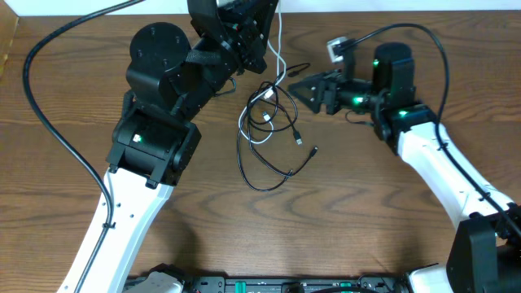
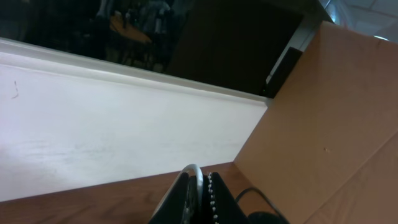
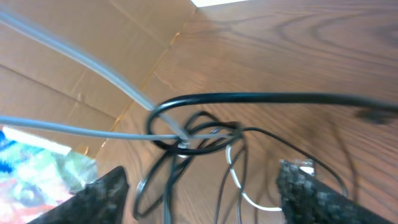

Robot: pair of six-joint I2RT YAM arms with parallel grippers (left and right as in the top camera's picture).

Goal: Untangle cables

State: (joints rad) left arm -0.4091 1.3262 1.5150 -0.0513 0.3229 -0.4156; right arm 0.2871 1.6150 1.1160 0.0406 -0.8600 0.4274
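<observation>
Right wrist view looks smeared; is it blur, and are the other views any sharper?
Right wrist: motion blur, white cable and black cable streaked. Overhead: sharp, evenly lit, both cables crisp. Left wrist: in focus but aimed at the wall, dark along the top.

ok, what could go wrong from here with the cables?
1. Left pincer is shut on the thin white cord, lifted taut through the thin black cord's loops; pulling higher could cinch the knot.
2. Right pincer is open, holding nothing, so the knot may just lift or drag across the brown wooden table.
</observation>
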